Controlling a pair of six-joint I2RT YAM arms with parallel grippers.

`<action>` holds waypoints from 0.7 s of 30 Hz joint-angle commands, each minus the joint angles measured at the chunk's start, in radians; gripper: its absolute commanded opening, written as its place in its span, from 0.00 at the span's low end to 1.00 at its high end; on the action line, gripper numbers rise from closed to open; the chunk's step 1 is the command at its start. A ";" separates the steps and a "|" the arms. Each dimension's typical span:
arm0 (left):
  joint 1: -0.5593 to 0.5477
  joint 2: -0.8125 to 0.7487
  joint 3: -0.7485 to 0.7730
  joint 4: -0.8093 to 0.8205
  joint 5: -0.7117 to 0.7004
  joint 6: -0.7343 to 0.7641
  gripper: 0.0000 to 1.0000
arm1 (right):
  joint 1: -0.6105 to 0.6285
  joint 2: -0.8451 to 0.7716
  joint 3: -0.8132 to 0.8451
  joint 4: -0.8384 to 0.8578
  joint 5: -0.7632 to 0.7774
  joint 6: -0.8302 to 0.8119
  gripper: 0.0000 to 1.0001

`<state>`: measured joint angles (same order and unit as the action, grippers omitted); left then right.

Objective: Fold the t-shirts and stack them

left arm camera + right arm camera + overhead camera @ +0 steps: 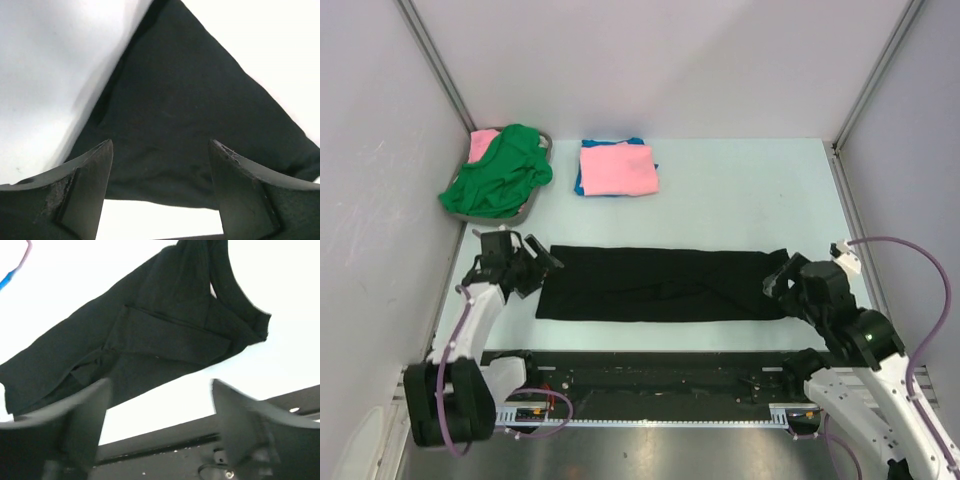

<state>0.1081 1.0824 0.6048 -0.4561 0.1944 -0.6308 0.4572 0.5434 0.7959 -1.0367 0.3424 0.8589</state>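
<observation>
A large black t-shirt [660, 285] lies as a long folded strip across the middle of the table. My left gripper [542, 264] hovers at its left end, jaws open, with nothing between them. In the left wrist view the black cloth [190, 110] spreads out below and beyond the open gripper [160, 150]. My right gripper [777, 284] sits at the strip's right end, also open and empty. The right wrist view shows the black shirt [150, 335] with its collar [242, 310] beyond the gripper [160, 390]. A folded pink t-shirt [617, 168] rests on a blue one [579, 186] at the back.
A crumpled green t-shirt [500, 172] and another pink one [482, 143] fill a grey basket [547, 150] at the back left. Grey walls close in both sides. A black rail [650, 375] runs along the near table edge between the arm bases.
</observation>
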 commanded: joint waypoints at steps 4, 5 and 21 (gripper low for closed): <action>-0.001 -0.167 0.006 0.013 0.111 -0.061 0.80 | 0.003 0.134 0.025 0.128 0.130 -0.026 1.00; -0.001 -0.164 0.030 0.014 0.114 -0.063 0.80 | 0.003 0.180 0.025 0.179 0.138 -0.049 1.00; -0.079 0.149 0.107 0.270 0.175 -0.127 0.74 | -0.408 0.734 0.040 0.661 -0.075 -0.164 0.82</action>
<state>0.0483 1.2156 0.6777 -0.2783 0.3317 -0.7258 0.1101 1.1988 0.8066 -0.4866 0.3302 0.6998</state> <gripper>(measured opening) 0.746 0.833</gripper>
